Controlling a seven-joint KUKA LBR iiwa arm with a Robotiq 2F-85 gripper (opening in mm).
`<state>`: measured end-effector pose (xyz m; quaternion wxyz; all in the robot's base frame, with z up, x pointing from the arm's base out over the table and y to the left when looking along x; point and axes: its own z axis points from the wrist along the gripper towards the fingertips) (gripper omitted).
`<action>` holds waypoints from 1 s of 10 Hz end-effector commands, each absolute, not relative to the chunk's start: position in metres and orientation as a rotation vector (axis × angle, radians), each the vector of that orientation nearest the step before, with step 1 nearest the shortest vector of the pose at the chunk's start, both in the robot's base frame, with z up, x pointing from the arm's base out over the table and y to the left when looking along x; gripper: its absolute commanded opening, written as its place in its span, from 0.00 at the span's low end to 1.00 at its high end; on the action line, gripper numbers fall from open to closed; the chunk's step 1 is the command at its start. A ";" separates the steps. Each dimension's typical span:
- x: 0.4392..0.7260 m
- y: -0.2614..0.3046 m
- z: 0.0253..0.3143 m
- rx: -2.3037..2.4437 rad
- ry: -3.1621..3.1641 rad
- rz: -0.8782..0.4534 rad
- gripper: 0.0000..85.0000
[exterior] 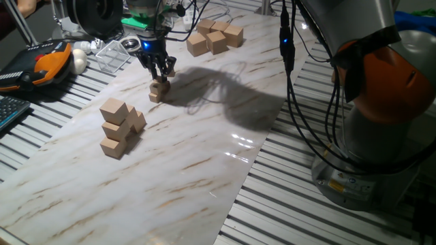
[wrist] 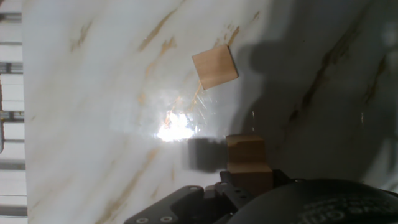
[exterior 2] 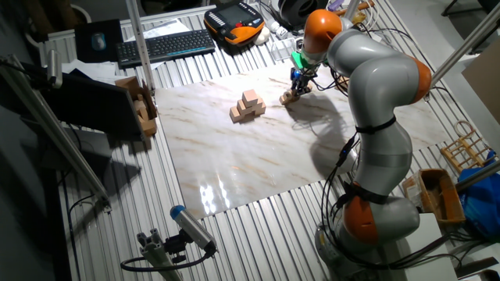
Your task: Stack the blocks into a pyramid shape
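Tiny light-tan wooden blocks (exterior: 159,90): two stacked upright on the marble sheet, small stack directly below the gripper. Another lone block (wrist: 214,68) lies flat at 11 o'clock from the stack in the hand view.

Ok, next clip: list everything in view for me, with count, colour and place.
Small blocks: at least three, light tan, under the pincer; one lies apart.
Medium cubes: about four or five, tan, piled mid-slab.
Large cubes: about four or five, tan, clustered at the slab's far end.
Marble slab: one, white with brown veins, on the slatted table.
Teach pendant: one, orange and black, off the slab.
Keyboard: one, black, beside the pendant.
Clear tray: one, behind the arm.
Pincer: one, black, over the small stack; grip unclear.
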<state>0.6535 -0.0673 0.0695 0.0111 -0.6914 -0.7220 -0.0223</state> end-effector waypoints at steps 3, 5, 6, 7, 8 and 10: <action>0.653 -0.067 0.069 -2.156 -2.255 -0.072 0.40; 0.653 -0.067 0.068 -2.158 -2.250 -0.076 0.40; 0.653 -0.067 0.068 -2.159 -2.251 -0.077 0.40; 0.653 -0.067 0.067 -2.161 -2.252 -0.077 0.60; 0.653 -0.067 0.067 -2.161 -2.252 -0.077 0.60; 0.653 -0.066 0.067 -2.161 -2.253 -0.069 0.80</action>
